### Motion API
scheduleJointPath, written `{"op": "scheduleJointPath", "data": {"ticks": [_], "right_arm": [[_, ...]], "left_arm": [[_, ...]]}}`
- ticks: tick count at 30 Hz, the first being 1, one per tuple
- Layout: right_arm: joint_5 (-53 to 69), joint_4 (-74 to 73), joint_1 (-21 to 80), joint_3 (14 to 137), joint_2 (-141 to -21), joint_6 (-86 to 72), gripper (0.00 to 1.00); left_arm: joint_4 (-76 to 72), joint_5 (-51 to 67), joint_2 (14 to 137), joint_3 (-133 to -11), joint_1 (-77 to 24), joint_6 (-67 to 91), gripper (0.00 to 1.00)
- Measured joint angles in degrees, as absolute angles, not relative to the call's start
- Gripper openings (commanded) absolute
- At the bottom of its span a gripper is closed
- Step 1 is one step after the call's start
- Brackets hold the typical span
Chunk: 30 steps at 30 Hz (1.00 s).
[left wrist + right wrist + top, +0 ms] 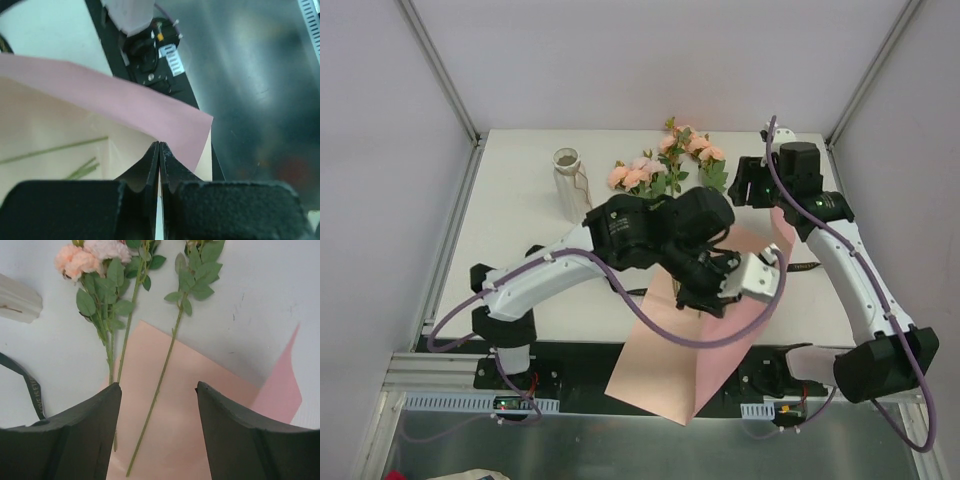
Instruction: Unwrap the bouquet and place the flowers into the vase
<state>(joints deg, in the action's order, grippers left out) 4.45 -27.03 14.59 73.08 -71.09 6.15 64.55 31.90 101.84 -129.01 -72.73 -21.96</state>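
The pink paper (670,370) lies partly curled up and overhangs the table's (520,270) near edge at 6 o'clock. Bare tabletop lies at 9 o'clock, below the upright vase (567,182) at 10 o'clock. The flowers (670,165) lie at 12 o'clock with their stems running onto the paper. The left gripper (159,147) is pressed closed at the paper's raised edge; whether it pinches the sheet is unclear. The right gripper (158,386) is spread wide above the stems, holding nothing.

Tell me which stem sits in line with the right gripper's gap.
The lone stem slanting across the paper, centred in the right gripper's open gap. The other two, under the peach bloom, run beside one finger.
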Motion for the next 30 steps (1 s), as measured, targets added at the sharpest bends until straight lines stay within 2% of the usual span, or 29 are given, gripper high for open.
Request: {"op": "scheduleJointPath", "data": {"ticks": [3, 7, 9, 11, 13, 15, 16, 24, 27, 30], "right_arm": [[4.36, -29.21, 14.15, 73.6, -74.24, 6.61, 0.67], [5.3, -31.92, 13.15, 75.44, -77.43, 7.2, 0.69], [6.48, -33.36, 12.86, 76.88, -78.39, 7.64, 0.7], [7.62, -34.52, 12.84, 78.39, -79.33, 7.81, 0.71], [8.47, -34.68, 12.88, 78.76, -80.01, 7.79, 0.71], [9.45, -34.89, 13.06, 78.48, -80.93, 7.6, 0.71], [9.63, -34.76, 13.28, 78.15, -81.47, 7.46, 0.71], [9.37, -31.62, 18.63, 77.43, -95.15, 6.0, 0.69], [9.26, -29.36, 19.99, 76.58, -100.53, 5.06, 0.7], [8.99, -27.99, 20.21, 76.03, -103.44, 4.43, 0.69]], "left_arm": [[68.77, 29.17, 107.85, -139.37, -78.35, -25.39, 0.0], [72.34, 25.28, 110.98, -140.53, -85.03, -30.09, 0.0], [72.77, 24.86, 112.44, -140.53, -87.15, -31.22, 0.21], [72.38, 24.53, 113.58, -140.44, -87.66, -32.14, 0.62], [71.42, 24.4, 113.99, -139.61, -87.22, -32.71, 0.74], [70.39, 25.12, 113.89, -137.73, -86.39, -32.27, 0.95], [69.69, 25.45, 113.73, -136.46, -85.95, -32.12, 0.99], [67.61, 29.91, 111.96, -131.63, -80.07, -27.9, 0.99], [66.02, 31.4, 107.18, -127.33, -74.32, -25.74, 0.99], [63.26, 31.55, 99.15, -117.99, -66.22, -24.01, 0.99]]}}
